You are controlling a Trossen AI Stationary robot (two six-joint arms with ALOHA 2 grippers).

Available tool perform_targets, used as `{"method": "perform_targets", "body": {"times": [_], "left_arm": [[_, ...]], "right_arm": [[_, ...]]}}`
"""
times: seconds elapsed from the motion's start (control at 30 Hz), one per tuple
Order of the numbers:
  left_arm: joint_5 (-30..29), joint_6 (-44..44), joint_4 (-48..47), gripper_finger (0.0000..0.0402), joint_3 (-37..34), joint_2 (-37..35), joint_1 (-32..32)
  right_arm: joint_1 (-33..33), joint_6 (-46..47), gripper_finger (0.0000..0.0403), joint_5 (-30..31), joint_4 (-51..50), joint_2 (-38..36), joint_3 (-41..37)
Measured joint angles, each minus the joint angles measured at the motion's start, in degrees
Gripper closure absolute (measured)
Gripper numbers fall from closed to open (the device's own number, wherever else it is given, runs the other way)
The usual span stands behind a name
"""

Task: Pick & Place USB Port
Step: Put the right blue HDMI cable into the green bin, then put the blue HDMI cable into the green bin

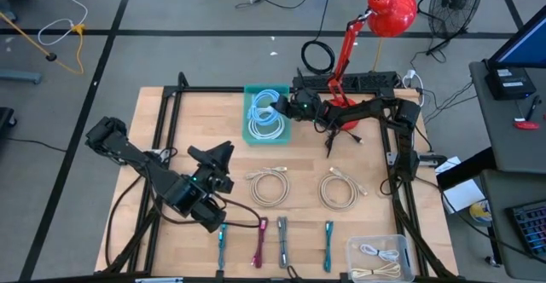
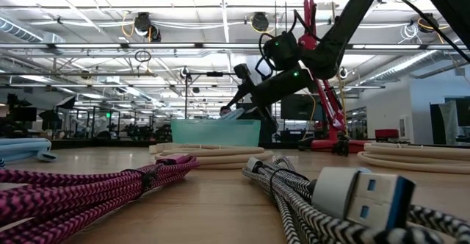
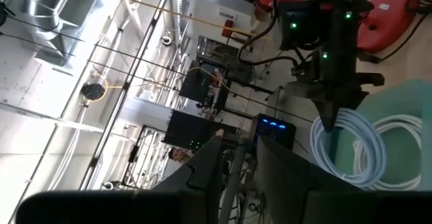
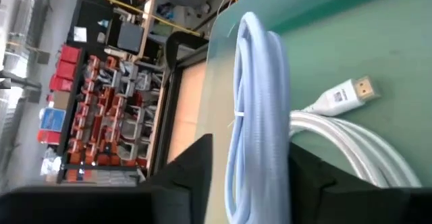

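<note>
Right claw over teal bin at tabletop far edge, fingers apart astride pale blue cable coil; left claw clamp state indiscernible.

My dark right gripper hangs over a pale blue coiled cable in the teal bin. Nearby lie cream coils, a magenta braided cable, a black-and-white braided one and a red lamp.

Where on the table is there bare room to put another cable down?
Bare wood lies right of the teal bin, ahead of the two beige coils, though the right arm reaches over it. More lies at the table's left side. The front edge is crowded: four bundled cables and a clear tray.
</note>
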Motion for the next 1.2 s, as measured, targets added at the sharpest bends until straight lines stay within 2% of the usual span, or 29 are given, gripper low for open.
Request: {"method": "perform_targets", "body": {"times": [0.3,0.4,0.47,0.57,0.87,1.07,1.2], "left_arm": [[0.19,-0.42,0.07,0.0304,0.00,0.00,0.00],[0.57,-0.42,0.15,0.0304,0.00,0.02,-0.03],[0.93,-0.59,0.14,0.0304,0.00,0.02,-0.07],[1.39,-0.74,0.13,0.0304,0.00,0.02,-0.11],[1.49,-1.11,0.02,0.0304,0.00,0.02,-0.15],[1.55,-1.68,0.00,0.0304,0.00,0.02,-0.15],[0.36,-3.66,0.19,0.0304,0.00,-0.15,0.07]], "right_arm": [[-1.31,-3.17,0.0174,-2.97,-4.39,-4.71,0.06],[-2.42,-4.86,0.0154,-3.21,-15.23,-8.19,1.57],[-2.76,-7.38,0.0149,-2.00,-24.19,-10.50,2.89],[-2.80,-9.76,0.0147,0.92,-30.53,-13.82,3.85],[-2.78,-10.79,0.0147,1.56,-34.00,-19.50,3.98],[-1.35,-15.92,0.0147,-3.63,-34.81,-21.37,3.96],[3.22,-21.57,0.0147,-7.71,-33.71,-22.47,3.96]]}}
